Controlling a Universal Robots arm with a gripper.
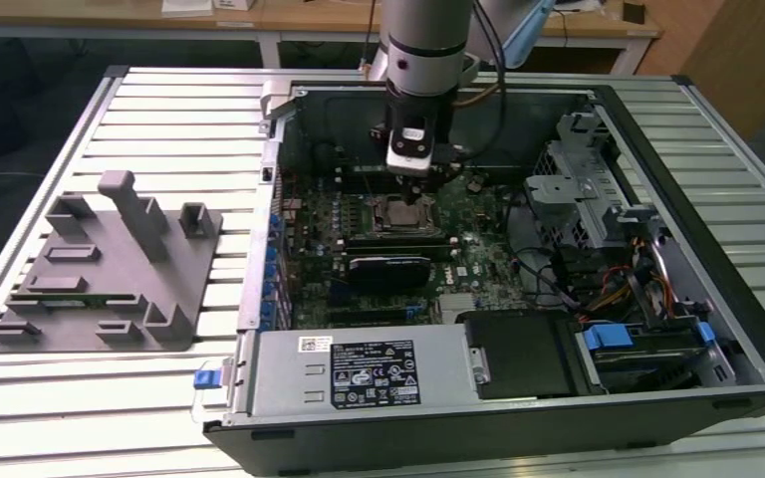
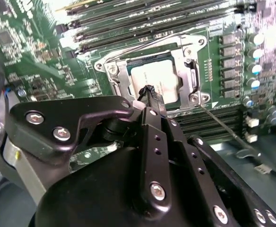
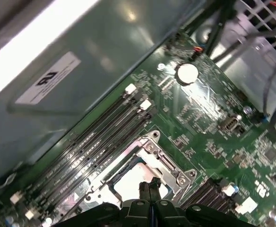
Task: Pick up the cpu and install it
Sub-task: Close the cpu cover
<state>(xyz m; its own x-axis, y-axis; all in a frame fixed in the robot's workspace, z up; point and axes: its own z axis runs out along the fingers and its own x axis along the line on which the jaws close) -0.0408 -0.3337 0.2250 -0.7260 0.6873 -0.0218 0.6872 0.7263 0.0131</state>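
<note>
Second wrist view: joined fingers (image 2: 150, 97) over seated cpu (image 2: 158, 75) edge.

The exterior view is evenly lit from overhead, though the inside of the case (image 1: 489, 438) around the gripper (image 1: 413, 184) lies in shade. In the first wrist view a white glare band burns out the case wall (image 3: 95, 61) beyond the gripper, and the cpu (image 3: 128, 185) at its tips is overexposed. In the second wrist view the motherboard (image 2: 29, 47) far past the gripper looks reasonably sharp, with no motion blur. The gripper's black body near the lens is dim and soft.
</note>
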